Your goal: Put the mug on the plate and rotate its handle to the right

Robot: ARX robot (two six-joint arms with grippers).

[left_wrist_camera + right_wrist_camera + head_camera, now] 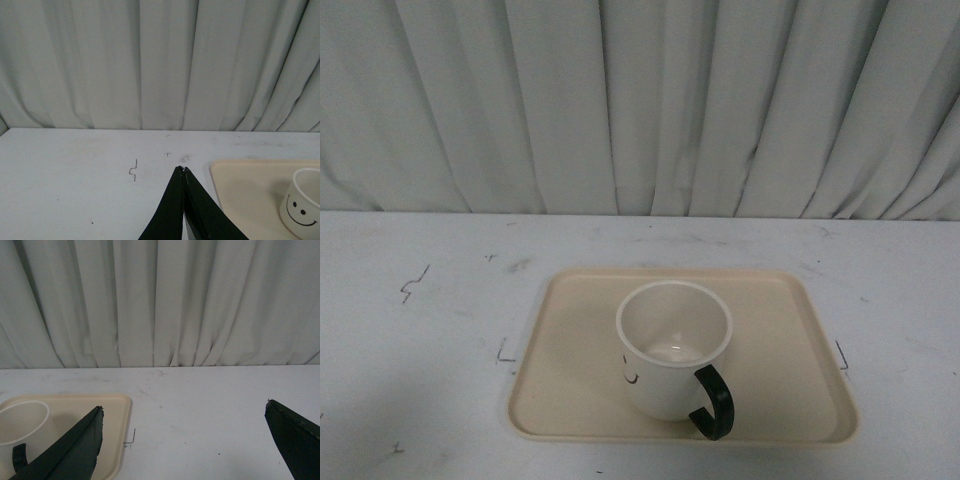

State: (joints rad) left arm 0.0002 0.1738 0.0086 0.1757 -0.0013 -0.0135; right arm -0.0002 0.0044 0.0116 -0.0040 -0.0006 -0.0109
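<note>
The white, cream-tinted mug (pixel 673 345) stands upright on the large beige rectangular plate (pixel 575 345), so placing looks done. Its glossy black C-shaped handle (pixel 713 403) seems angled near-right, so some turning may be left. The left gripper (pixel 183 172) is closed and empty, the right gripper (pixel 184 406) spread wide.

The front view looks from the robot's body forward and down across the table (pixel 420 340) to the curtain (pixel 620 100), with neither arm in frame. The left wrist view sits behind the left gripper (pixel 183 171), apparently low over the table, and sights along the fingers toward the curtain. The right wrist view does the same behind the right gripper (pixel 184 405). All three share the plate (pixel 570 350) and the mug (pixel 673 345), which are whole in the front view and only partly seen beside each gripper's fingertips.
</note>
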